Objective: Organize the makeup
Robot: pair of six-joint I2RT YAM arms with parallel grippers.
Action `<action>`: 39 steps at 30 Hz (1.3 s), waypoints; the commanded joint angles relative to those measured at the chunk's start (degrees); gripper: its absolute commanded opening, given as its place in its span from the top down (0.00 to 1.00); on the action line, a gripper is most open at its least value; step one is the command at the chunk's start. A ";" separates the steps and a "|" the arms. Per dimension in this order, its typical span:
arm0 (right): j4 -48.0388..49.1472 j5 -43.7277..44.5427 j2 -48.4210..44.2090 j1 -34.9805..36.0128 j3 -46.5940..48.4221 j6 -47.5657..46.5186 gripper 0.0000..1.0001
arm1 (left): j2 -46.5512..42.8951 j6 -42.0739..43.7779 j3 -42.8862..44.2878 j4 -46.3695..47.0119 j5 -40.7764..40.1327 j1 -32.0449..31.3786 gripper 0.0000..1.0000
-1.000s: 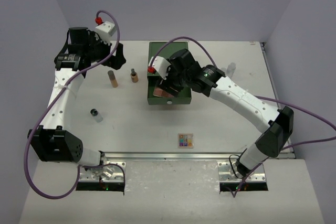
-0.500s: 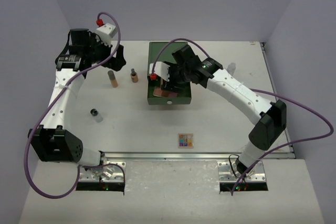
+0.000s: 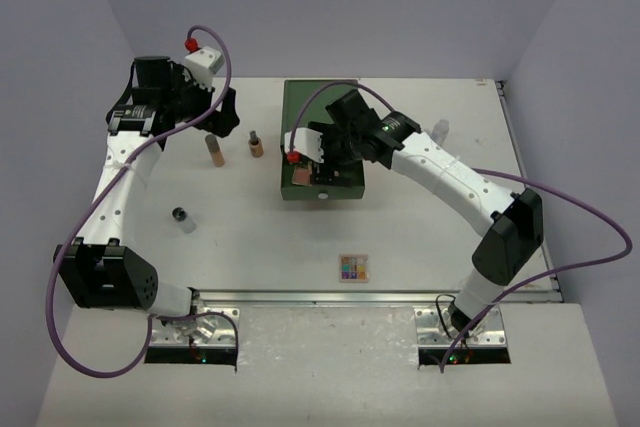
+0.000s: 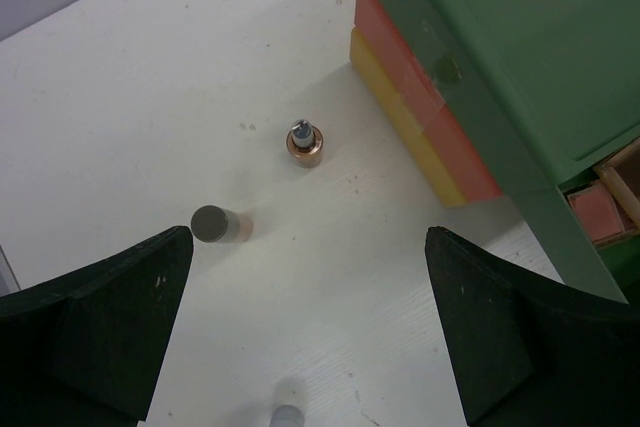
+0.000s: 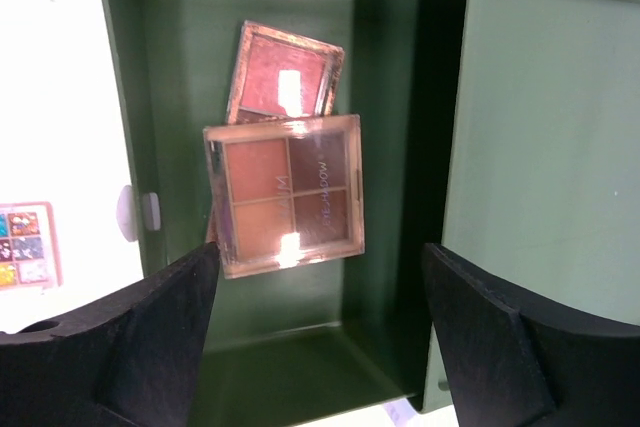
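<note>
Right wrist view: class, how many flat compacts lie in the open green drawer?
2. A four-pan compact lies in the middle of the drawer, overlapping the lower edge of a pink compact toward the picture's top. Others may be hidden underneath.

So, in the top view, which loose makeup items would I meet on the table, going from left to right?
In order: dark-capped clear bottle → grey-capped peach tube → short copper-coloured bottle → multicolour palette → far-right clear bottle.

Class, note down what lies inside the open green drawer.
The green drawer holds two flat compacts: a four-pan compact lies partly over a reddish compact, hiding one end. Anything beneath them cannot be seen.
</note>
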 commanded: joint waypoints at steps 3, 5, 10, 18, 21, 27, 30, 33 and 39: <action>4.64 2.72 -1.23 -0.06 -0.23 -1.49 0.17 | -1.76 0.38 -0.11 2.08 -0.08 -0.05 0.00; 6.00 3.65 -1.64 -0.13 0.00 -1.42 0.17 | -1.67 0.36 -0.10 2.14 -0.15 -0.05 0.00; 9.10 3.59 -3.88 -1.20 5.16 2.54 0.16 | -1.52 0.45 -0.07 2.18 -0.15 0.04 0.00; 25.61 8.80 -13.07 -1.99 5.39 28.57 0.11 | -0.82 -1.36 0.26 2.98 1.07 -0.05 0.00; 22.20 23.60 -18.14 -1.81 2.06 50.14 0.17 | -0.63 -2.40 0.41 3.20 1.48 0.03 0.00; 0.99 44.78 -27.44 5.08 -11.77 79.34 0.24 | -0.22 -3.71 0.88 4.07 2.01 -0.05 0.00; -4.56 45.56 -30.68 10.50 -22.18 92.00 0.05 | 0.08 -3.98 1.15 4.22 2.21 -0.05 0.00; -4.53 44.82 -30.11 16.37 -29.08 95.39 0.01 | 0.01 -3.94 1.20 4.09 1.91 -0.05 0.00; -5.07 40.56 -24.42 23.54 -38.66 104.21 0.01 | -0.57 -3.68 1.15 3.82 1.36 -0.05 0.00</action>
